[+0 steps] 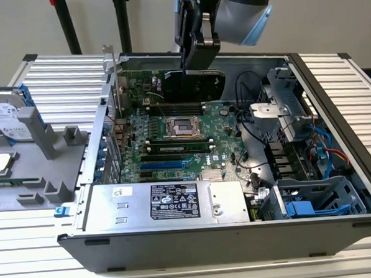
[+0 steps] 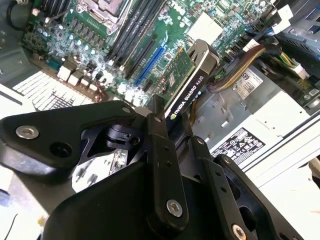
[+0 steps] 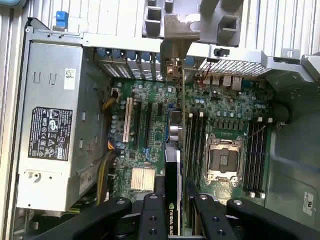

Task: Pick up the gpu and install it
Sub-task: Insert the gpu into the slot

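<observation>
On the exterior view's left a hard drive (image 1: 9, 117) sits in a grey holder (image 1: 46, 155) on the table (image 1: 199, 272), parked well clear of the work. Next comes the open case (image 1: 335, 143), laid on its side so the motherboard (image 1: 173, 136) faces up, with the power supply (image 1: 170, 202) along the near wall. Above the board's far edge hangs the gripper (image 1: 197, 48), its jaws pinching the gpu (image 1: 194, 82) by its top edge. The card hangs edge-down, clear of the board and, by my reckoning, held that way to meet a slot. In both wrist views the gpu (image 2: 186, 77) (image 3: 173, 165) points out from between the jaws over the expansion slots (image 3: 145, 125), bracket end toward the case's rear openings.
</observation>
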